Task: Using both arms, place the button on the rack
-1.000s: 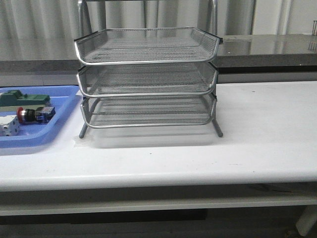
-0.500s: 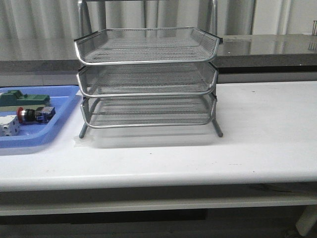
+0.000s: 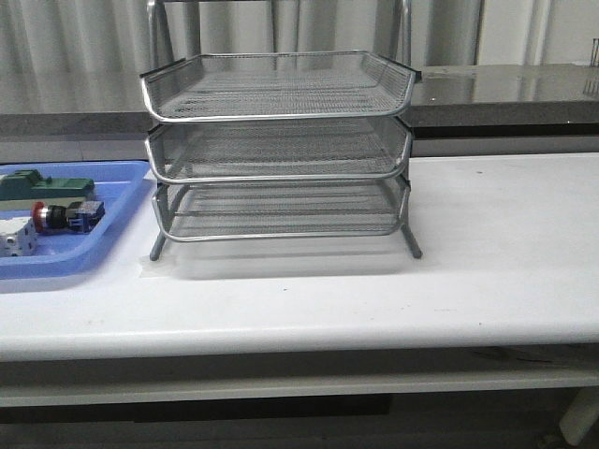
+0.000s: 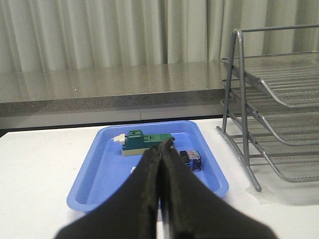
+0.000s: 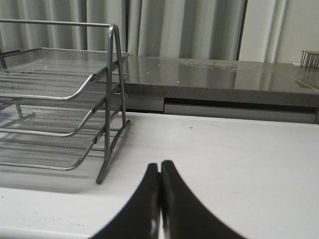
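The button, with red cap, black body and blue rear block, lies on its side in the blue tray at the left of the front view. Its blue block shows in the left wrist view. The three-tier silver wire rack stands mid-table; it also shows in the left wrist view and in the right wrist view. My left gripper is shut and empty, short of the tray. My right gripper is shut and empty over bare table beside the rack. Neither arm shows in the front view.
The blue tray also holds a green block and a white cube with dark dots. A grey counter runs behind the white table. Curtains hang behind the counter.
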Robot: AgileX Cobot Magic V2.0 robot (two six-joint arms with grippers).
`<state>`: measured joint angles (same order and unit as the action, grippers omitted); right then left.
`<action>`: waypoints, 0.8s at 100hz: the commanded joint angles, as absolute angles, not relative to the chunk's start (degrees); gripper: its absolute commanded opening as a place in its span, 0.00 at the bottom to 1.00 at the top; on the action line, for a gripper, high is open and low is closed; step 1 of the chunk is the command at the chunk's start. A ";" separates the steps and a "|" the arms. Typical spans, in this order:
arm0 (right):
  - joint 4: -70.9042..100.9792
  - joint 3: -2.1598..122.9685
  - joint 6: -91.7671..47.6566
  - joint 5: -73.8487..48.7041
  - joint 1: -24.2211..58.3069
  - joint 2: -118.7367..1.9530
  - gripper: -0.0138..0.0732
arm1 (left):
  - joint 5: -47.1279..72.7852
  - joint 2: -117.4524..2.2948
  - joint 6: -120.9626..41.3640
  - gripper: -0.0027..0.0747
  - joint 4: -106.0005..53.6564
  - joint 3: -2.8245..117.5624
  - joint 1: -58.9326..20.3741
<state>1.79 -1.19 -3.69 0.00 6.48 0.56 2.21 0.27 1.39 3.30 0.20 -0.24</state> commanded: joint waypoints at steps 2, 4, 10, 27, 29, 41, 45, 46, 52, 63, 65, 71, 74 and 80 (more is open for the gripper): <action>1.68 3.54 -3.85 3.54 6.21 1.15 0.09 | -2.54 2.07 1.82 0.01 3.35 -3.06 -0.20; 2.01 4.40 -3.79 2.52 6.21 0.83 0.09 | -2.54 2.07 1.82 0.01 3.35 -3.06 -0.20; 4.40 6.78 -3.37 0.00 6.21 -0.37 0.09 | -2.54 2.07 1.82 0.01 3.35 -3.06 -0.20; 7.84 14.90 -3.37 -8.12 6.21 -7.77 0.09 | -2.54 2.07 1.82 0.01 3.35 -3.06 -0.20; 7.84 15.65 -3.37 -9.40 6.21 -8.87 0.09 | -2.54 2.07 1.82 0.01 3.35 -3.06 -0.20; 8.23 22.21 -3.37 -15.85 6.21 -15.57 0.09 | -2.54 2.07 1.82 0.01 3.35 -3.06 -0.20; 8.82 24.03 -3.37 -17.80 6.21 -17.61 0.09 | -2.54 2.07 1.82 0.01 3.35 -3.06 -0.20; 8.96 24.76 -3.37 -18.37 6.21 -18.42 0.09 | -2.54 2.07 1.82 0.01 3.35 -3.06 -0.20; 10.31 27.65 -3.37 -20.69 6.21 -21.74 0.09 | -2.54 2.07 1.82 0.01 3.35 -3.06 -0.20; 13.30 32.85 -3.37 -24.20 6.21 -28.23 0.09 | -2.54 2.07 1.82 0.01 3.35 -3.06 -0.20; 13.97 33.69 -3.37 -24.59 6.21 -29.40 0.09 | -2.54 2.07 1.82 0.01 3.35 -3.06 -0.20; 16.01 35.72 -3.37 -25.36 6.21 -32.37 0.09 | -2.54 2.07 1.82 0.01 3.35 -3.06 -0.20; 16.92 36.85 -3.37 -25.75 6.21 -34.10 0.09 | -2.54 2.07 1.82 0.01 3.35 -3.06 -0.20; 18.84 38.38 -3.37 -26.28 6.21 -36.75 0.09 | -2.54 2.07 1.82 0.01 3.35 -3.06 -0.20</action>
<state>15.20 34.10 -3.52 -28.67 6.48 -32.49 2.21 0.27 1.39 3.30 0.20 -0.24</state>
